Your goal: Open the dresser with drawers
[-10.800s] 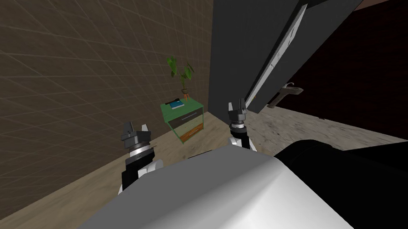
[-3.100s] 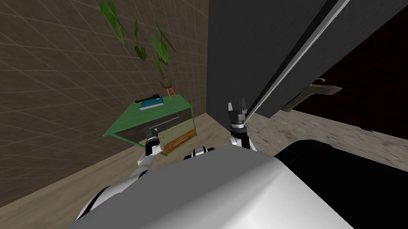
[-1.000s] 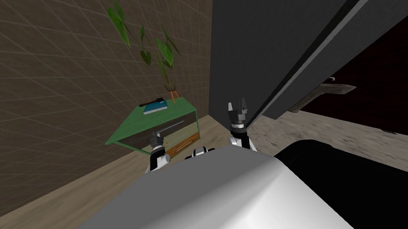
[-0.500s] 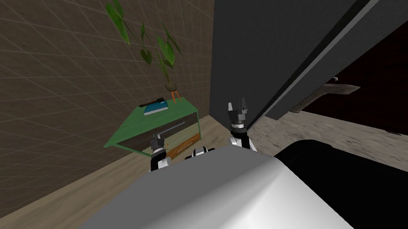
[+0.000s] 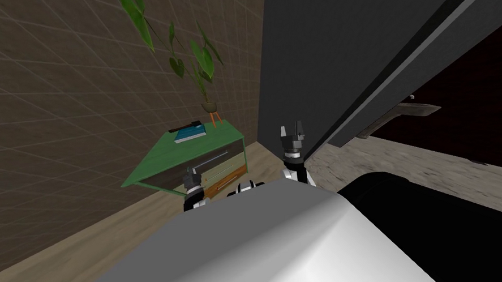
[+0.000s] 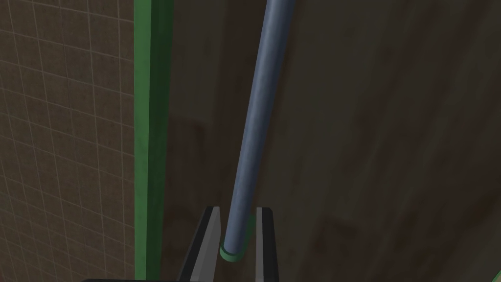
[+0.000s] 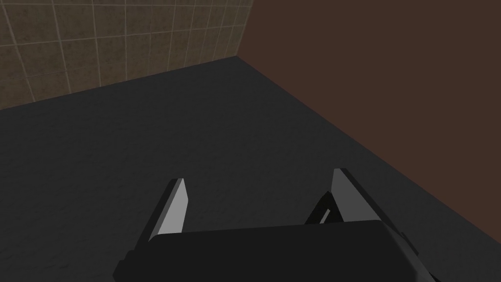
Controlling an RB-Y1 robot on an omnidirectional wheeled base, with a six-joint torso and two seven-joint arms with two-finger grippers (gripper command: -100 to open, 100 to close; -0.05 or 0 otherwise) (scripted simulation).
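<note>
dresser (image 5: 161,161) against tiled wall (image 5: 59,108), door (image 5: 337,38) near its right side, floor (image 5: 83,248) strip in front, our left gripper (image 6: 238,215) clamped on top drawer (image 6: 367,147) handle (image 6: 254,122) at its end, just under dresser's green top edge (image 6: 151,122), our right gripper (image 7: 259,175) fingers apart, raised right of dresser, by door

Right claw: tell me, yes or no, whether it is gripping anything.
No: the right claw stands with its fingers wide apart and nothing held between them.
</note>
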